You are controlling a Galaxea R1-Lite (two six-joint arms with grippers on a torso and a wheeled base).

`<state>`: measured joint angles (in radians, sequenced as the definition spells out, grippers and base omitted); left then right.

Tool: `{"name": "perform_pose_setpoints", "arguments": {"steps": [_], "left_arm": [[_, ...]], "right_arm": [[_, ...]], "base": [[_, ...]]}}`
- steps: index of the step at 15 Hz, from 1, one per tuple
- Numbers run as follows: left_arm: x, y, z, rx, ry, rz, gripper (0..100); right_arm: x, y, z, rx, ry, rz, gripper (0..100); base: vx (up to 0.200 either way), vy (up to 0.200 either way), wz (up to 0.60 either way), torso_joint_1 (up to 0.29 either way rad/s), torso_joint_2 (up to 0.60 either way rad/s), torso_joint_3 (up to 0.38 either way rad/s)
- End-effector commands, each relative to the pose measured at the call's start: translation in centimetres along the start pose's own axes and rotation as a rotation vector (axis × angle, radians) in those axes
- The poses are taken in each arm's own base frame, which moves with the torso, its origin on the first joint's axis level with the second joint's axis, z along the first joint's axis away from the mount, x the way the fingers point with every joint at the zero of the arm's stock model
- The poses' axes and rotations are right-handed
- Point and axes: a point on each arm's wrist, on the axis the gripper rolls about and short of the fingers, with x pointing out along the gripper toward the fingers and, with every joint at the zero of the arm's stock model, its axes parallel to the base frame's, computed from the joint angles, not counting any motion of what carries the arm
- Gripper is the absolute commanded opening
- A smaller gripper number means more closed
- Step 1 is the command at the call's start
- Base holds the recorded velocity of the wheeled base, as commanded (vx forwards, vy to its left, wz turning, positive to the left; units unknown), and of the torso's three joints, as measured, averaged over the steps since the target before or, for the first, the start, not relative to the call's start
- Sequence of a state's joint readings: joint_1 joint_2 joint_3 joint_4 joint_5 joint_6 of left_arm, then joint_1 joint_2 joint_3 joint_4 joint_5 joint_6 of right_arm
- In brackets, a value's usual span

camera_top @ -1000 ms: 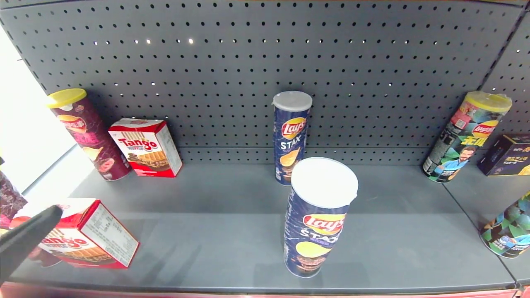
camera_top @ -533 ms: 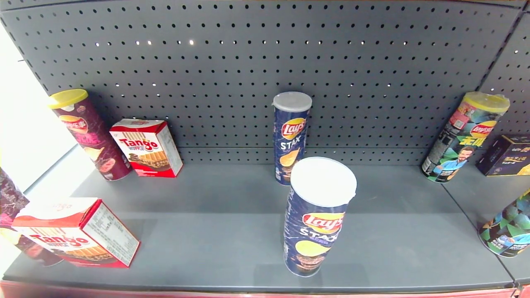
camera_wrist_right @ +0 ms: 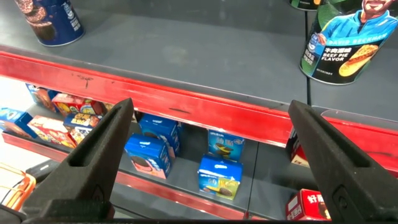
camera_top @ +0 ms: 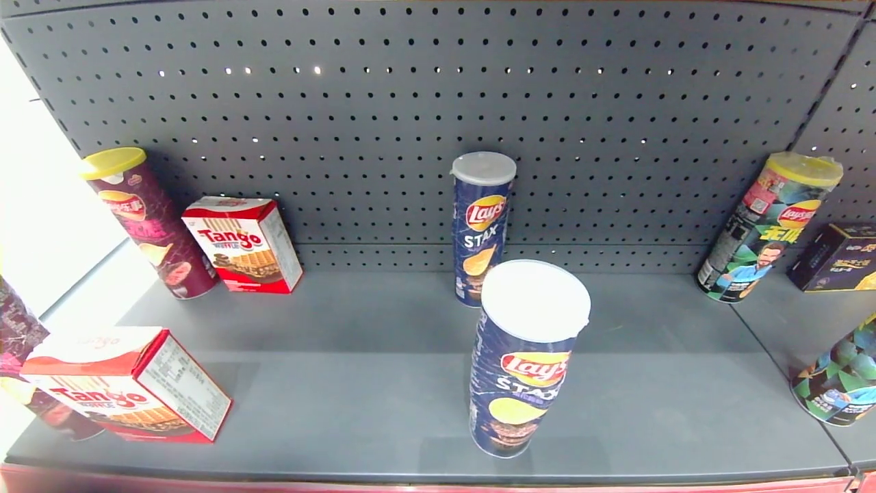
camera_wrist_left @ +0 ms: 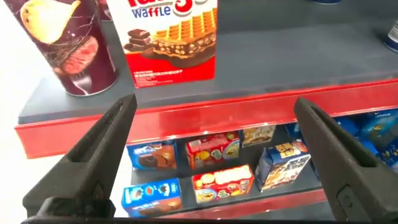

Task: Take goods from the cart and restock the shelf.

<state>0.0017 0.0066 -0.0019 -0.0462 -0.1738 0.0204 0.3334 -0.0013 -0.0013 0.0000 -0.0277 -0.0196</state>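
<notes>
A red and white wafer box (camera_top: 130, 387) (camera_wrist_left: 171, 40) stands at the front left of the grey shelf (camera_top: 356, 383), beside a maroon chip can (camera_wrist_left: 68, 43). My left gripper (camera_wrist_left: 214, 104) is open and empty, a little in front of and below the shelf's red front edge (camera_wrist_left: 249, 102), facing that box. A blue chip can (camera_top: 523, 356) (camera_wrist_right: 50, 22) stands at the front centre. My right gripper (camera_wrist_right: 211, 107) is open and empty, off the red edge (camera_wrist_right: 217, 99) between the blue can and a green can (camera_wrist_right: 342, 40).
Further back stand another blue can (camera_top: 482, 226), a second wafer box (camera_top: 243, 243) and a maroon can (camera_top: 147, 222). A green can (camera_top: 770, 229) and a dark box (camera_top: 835, 257) are at the right. Small boxes (camera_wrist_left: 214, 168) (camera_wrist_right: 149, 152) fill the shelf below.
The left gripper's finger, which showed over the front wafer box at the lower left of the head view, has drawn back out of that view. The box stays on the shelf.
</notes>
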Motion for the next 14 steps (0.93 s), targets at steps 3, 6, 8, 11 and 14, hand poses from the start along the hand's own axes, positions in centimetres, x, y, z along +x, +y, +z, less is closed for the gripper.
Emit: {"name": "perform_pose_setpoints", "arguments": {"steps": [3, 6, 8, 11, 14], "left_arm": [[-0.05, 0.04, -0.01, 0.004, -0.007, 0.020, 100], [-0.14, 0.49, -0.56, 0.016, 0.058, 0.229, 100], [-0.11, 0.24, -0.50, 0.014, 0.051, 0.118, 100], [-0.11, 0.22, -0.50, 0.009, 0.050, 0.106, 100], [-0.10, 0.23, -0.53, 0.000, 0.050, 0.113, 100]], "right_arm": [[0.01, 0.00, 0.01, 0.000, 0.001, 0.001, 100], [0.02, 0.00, -0.03, 0.000, 0.003, 0.001, 100], [0.01, 0.00, 0.01, 0.000, 0.001, 0.001, 100], [0.02, 0.00, -0.02, -0.002, 0.001, 0.001, 100], [0.02, 0.00, -0.03, 0.007, 0.002, 0.012, 100]], "base": [[0.000, 0.000, 0.00, 0.000, 0.00, 0.000], [0.000, 0.000, 0.00, 0.000, 0.00, 0.000], [0.000, 0.000, 0.00, 0.000, 0.00, 0.000], [0.000, 0.000, 0.00, 0.000, 0.00, 0.000], [0.000, 0.000, 0.00, 0.000, 0.00, 0.000]]}}
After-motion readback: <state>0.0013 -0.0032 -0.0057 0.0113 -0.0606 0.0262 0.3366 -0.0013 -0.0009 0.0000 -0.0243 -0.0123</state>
